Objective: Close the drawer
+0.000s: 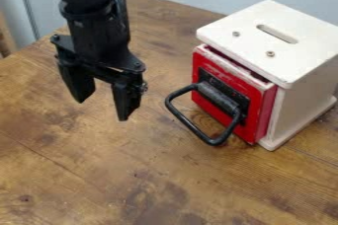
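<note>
Well, the red drawer front with its black plate (232,96) sits in the cream-white wooden box (275,46) near the table's right edge, looking only slightly proud of it. The black two-fingered gripper (103,89) hangs to its left, fingers spread with nothing between them, over the wooden tabletop (99,175). I'd expect the drawer to be light but perhaps a bit stiff in its wooden fit, and the box might skid if shoved hard. The big black rounded loop handle (192,128) looks smooth and rigid; better to press square on its middle than pinch it, since an off-centre push could jam the drawer.
</note>
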You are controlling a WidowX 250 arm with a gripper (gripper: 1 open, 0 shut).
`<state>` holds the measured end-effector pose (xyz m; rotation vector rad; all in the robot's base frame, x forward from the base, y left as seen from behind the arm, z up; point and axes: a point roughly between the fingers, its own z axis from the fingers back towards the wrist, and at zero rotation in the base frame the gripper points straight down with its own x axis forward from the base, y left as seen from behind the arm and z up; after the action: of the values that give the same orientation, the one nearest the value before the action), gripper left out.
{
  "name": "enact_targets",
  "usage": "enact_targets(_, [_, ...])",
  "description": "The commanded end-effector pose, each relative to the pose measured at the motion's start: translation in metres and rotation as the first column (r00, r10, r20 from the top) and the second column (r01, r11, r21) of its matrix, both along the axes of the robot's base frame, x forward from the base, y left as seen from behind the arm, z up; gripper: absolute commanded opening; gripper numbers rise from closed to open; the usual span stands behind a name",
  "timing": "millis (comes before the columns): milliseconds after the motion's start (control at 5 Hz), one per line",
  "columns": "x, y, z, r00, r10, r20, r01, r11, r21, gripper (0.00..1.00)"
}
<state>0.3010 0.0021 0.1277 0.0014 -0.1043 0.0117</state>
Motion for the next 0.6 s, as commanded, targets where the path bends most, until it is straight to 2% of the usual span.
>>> enact_targets(0, [0.001,-0.007,0.012,0.999,-0.025,0.041,0.024,1.0,0.001,1.0])
enact_targets(200, [0.009,-0.018,0.004,0.998,-0.044,0.035,0.044,0.999,0.0,1.0])
enact_targets(400, [0.037,-0.045,-0.003,0.994,-0.103,0.046,0.103,0.995,0.001,1.0])
